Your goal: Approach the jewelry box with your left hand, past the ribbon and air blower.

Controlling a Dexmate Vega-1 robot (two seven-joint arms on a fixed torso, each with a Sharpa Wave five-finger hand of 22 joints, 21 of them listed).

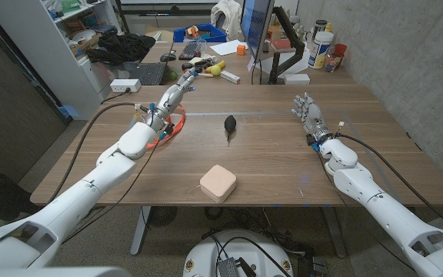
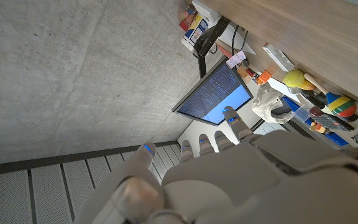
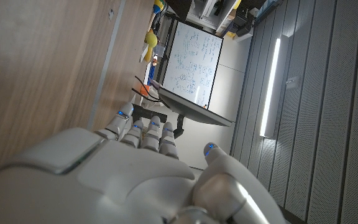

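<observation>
We see the jewelry box (image 1: 218, 183), a pale pink rounded square, lying on the wooden worktop (image 1: 283, 165) toward the near edge, at about 6 o'clock from the worktop's middle. The black air blower (image 1: 230, 125) lies at roughly 12 o'clock from the box, well apart from it. The red-orange ribbon (image 1: 174, 128) lies at about 10 o'clock from the box and 9 o'clock from the blower, partly covered by the left forearm that passes above it.

Our left hand (image 1: 182, 87) is stretched out toward the far edge of the worktop, at about 11 o'clock from the blower and well apart from the jewelry box. Its fingers look extended and it grips nothing; in the left wrist view the left hand (image 2: 229, 168) shows its back with the fingers (image 2: 231, 118) reaching out, spread a little, toward a monitor (image 2: 215, 98) and the clutter behind the worktop.

Our right hand (image 1: 308, 111) stands at about 3 o'clock from the blower, well apart from it, its fingers pointing up and apart, with nothing in them. In the right wrist view the right hand (image 3: 135, 168) shows its back beside the wood grain, fingers straight.
</observation>
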